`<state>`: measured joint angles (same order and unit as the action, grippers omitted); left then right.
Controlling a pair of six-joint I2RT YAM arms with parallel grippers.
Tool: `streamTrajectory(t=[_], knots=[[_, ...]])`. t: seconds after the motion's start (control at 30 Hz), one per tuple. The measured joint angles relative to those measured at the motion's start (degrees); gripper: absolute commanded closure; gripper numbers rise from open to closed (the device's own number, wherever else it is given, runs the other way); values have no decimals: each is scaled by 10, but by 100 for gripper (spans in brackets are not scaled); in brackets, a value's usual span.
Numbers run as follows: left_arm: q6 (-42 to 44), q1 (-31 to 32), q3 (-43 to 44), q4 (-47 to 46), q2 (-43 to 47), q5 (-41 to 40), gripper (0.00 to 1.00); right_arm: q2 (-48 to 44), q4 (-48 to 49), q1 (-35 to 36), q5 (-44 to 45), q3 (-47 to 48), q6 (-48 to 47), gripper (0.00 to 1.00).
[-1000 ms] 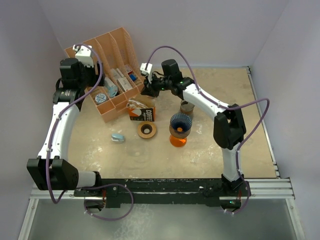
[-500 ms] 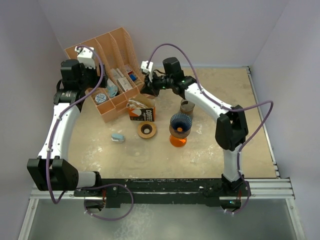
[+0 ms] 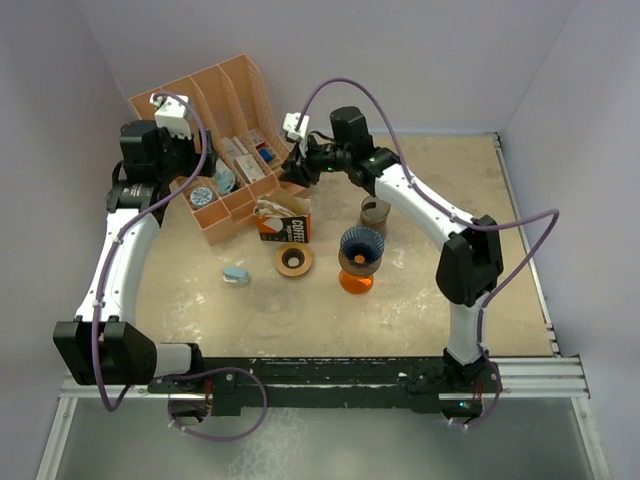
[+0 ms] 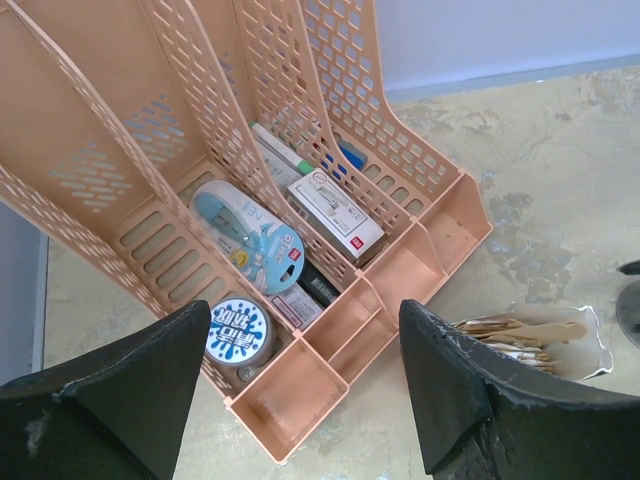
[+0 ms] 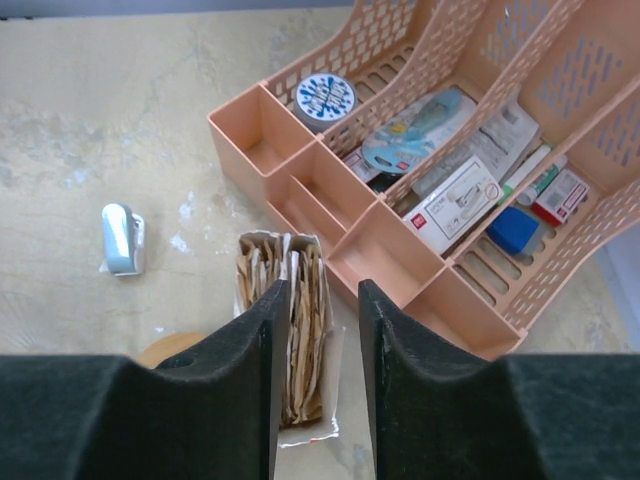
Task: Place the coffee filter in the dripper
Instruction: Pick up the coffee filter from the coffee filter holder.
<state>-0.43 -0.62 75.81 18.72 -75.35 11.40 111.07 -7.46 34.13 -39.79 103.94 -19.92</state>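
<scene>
Nearest us stands the dripper (image 3: 360, 250), a ribbed blue cone on an orange base. Just behind it, the coffee filters (image 5: 300, 340), crinkled brown paper, sit bunched in an open orange-and-black box (image 5: 335, 390), their lower edges hidden. The right gripper (image 5: 320, 295) hovers above them, fingers parted and holding nothing. Farthest, the left gripper (image 4: 305, 330) gapes wide over a perforated peach plastic organizer (image 4: 340, 80).

The left gripper (image 4: 305, 312) hangs open above a peach desk organiser (image 4: 330, 120) holding a blue tape dispenser (image 4: 250, 235), a round tin (image 4: 238, 335) and a small box (image 4: 335, 215), with an opened coffee filter pack (image 4: 535, 335) near its corner
</scene>
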Motion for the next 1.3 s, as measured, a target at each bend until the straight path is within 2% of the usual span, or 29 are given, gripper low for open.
streamTrajectory(t=[0.1, 0.23, 0.3, 0.47, 0.53, 0.9, 1.17, 1.3], knots=[[0, 0, -4, -2, 3, 2, 26, 25, -4, 0, 13, 9, -6, 53], [0, 0, -6, -2, 4, 4, 26, 62, -18, 2, 19, 22, -14, 52], [0, 0, -6, -2, 5, 4, 26, 77, -26, 4, 22, 26, -18, 60], [0, 0, -7, -2, 7, 4, 26, 94, -38, 12, 28, 29, -27, 91], [1, 0, -7, -3, 8, 4, 26, 94, -39, 15, 28, 29, -28, 100], [2, 0, -7, -3, 8, 4, 26, 76, -40, 17, 28, 33, -27, 100], [7, 0, -11, -7, 9, 8, 26, -6, -51, 17, 27, 35, -38, 100], [18, 0, -17, -5, 9, 39, 26, -37, -73, 17, 27, 38, -62, 100]])
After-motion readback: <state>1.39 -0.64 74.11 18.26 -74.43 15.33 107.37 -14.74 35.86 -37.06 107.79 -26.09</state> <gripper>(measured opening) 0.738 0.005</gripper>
